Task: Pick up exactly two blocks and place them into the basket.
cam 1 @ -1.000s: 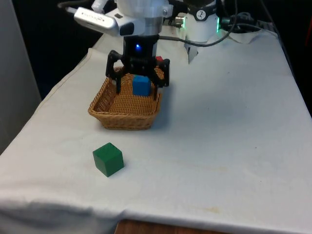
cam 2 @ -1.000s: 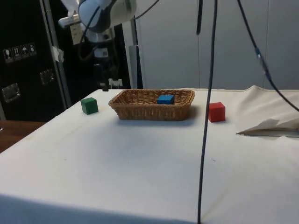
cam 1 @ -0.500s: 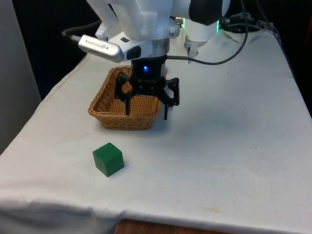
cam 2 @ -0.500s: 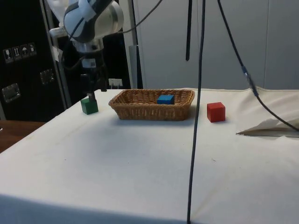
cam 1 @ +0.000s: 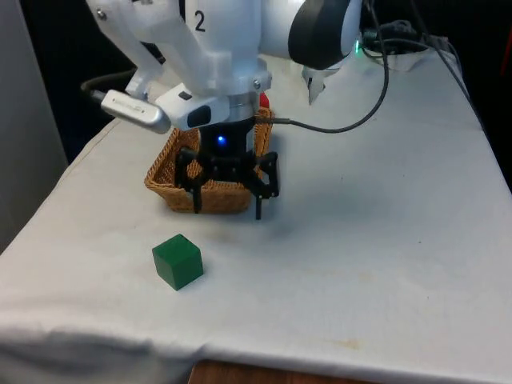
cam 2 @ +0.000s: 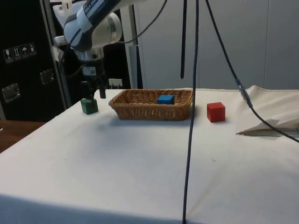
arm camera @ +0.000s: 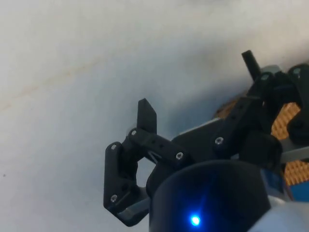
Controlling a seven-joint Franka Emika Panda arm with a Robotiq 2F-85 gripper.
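Black two-finger gripper (cam 1: 226, 210) hangs above the white-cloth counter (cam 1: 376, 240), just in front of the near rim of the woven wicker basket (cam 1: 164, 172), fingers spread wide with nothing between them. In the side view the gripper (cam 2: 94, 93) sits between the basket (cam 2: 152, 110) and the green cube block (cam 2: 89, 106), fingertips roughly level with the top of that block; can't tell from that angle if one finger touches it. Front view puts the green cube block (cam 1: 178, 261) on the cloth nearer the camera and slightly to the front view's left of the gripper, clearly apart from it. Small blue block (cam 2: 165, 99) lies inside the basket, toward its middle. Red cube block (cam 2: 216, 112) stands on the cloth just outside the basket's far end in the side view, near it but not touching; in the front view a sliver of red (cam 1: 263, 100) shows behind the arm at the basket's back edge. Wrist view: both fingers (arm camera: 146, 117) wide apart over bare white cloth, corner of the basket's weave (arm camera: 286, 123) behind them. One block in the basket, two on the counter.
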